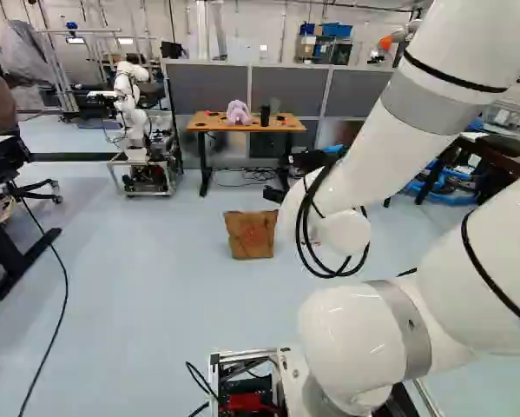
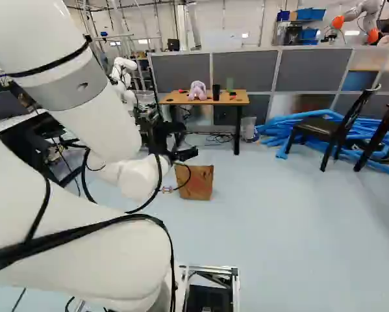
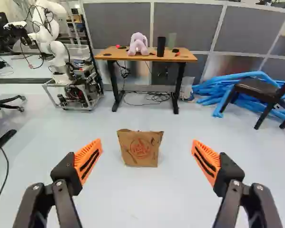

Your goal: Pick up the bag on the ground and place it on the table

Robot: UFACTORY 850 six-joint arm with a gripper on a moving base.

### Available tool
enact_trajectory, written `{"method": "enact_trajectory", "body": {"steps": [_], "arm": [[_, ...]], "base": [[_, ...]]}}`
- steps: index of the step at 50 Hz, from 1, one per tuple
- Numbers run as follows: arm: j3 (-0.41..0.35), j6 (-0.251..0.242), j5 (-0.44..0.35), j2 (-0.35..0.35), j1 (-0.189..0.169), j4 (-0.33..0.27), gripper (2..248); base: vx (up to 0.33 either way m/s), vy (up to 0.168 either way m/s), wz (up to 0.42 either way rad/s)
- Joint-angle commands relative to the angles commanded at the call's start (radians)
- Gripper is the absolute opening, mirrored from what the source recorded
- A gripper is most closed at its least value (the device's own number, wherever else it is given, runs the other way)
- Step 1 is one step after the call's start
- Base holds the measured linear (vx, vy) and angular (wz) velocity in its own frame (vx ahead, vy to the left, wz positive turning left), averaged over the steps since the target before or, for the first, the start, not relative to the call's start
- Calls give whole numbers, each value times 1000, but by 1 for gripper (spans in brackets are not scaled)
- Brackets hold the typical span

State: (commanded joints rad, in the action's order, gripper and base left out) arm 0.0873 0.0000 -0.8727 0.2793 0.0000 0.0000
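Note:
My gripper [image 2: 188, 155] shows in the right base view as dark parts just above and in front of the bag. In the wrist view the gripper [image 3: 147, 159] stands wide open, its orange pads far apart with nothing between them. A brown paper bag [image 3: 141, 149] stands upright on the floor, ahead of the gripper and centred between the fingers' lines. The same bag [image 1: 250, 234] is seen whole in the left base view. Beyond it stands the table [image 3: 118, 56], with a wooden top, bearing a purple plush toy [image 3: 138, 43] and a black cylinder [image 3: 161, 46].
Another robot [image 3: 61, 61] on a wheeled frame stands left of the table. Blue tubes [image 3: 218, 92] and a dark chair [image 3: 263, 90] are to the table's right. Grey partitions [image 3: 180, 28] rise behind it. Cables hang beneath the table. A black cable [image 1: 64, 295] crosses the floor at left.

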Motion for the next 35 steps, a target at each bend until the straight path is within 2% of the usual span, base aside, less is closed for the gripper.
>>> {"method": "enact_trajectory", "body": {"steps": [35], "arm": [[0,0,0,0,0,0,247]], "base": [[0,0,2]]}}
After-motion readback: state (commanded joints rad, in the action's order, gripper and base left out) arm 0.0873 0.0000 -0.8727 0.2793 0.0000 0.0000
